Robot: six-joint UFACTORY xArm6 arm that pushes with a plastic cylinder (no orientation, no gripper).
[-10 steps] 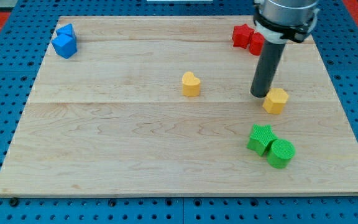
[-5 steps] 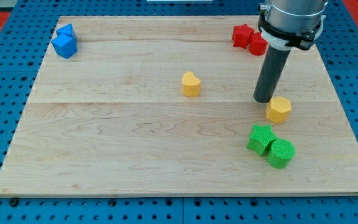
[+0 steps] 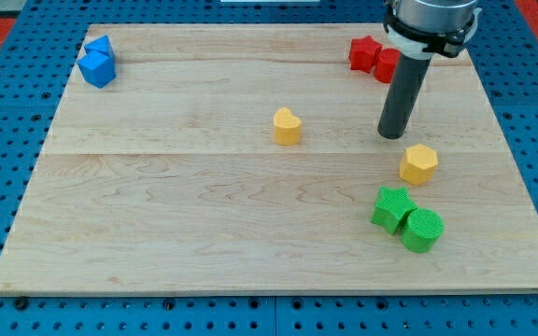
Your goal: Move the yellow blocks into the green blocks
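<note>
My tip [image 3: 392,136] sat on the wooden surface [image 3: 204,233], just above-left of the yellow hexagonal block [image 3: 418,164], apart from it. No fingers on this rig, bare rod only, nothing grasped. That block lay just above the green star block [image 3: 390,207] and green cylinder [image 3: 422,230], which touched each other near the view's lower right, with board left before the right and bottom edges. Yellow heart block [image 3: 287,125] stood mid-board, well apart, open wood all round; lobes pointed up. Red blocks [image 3: 373,56] at top right behind the rod, blue blocks [image 3: 96,63] top left.
</note>
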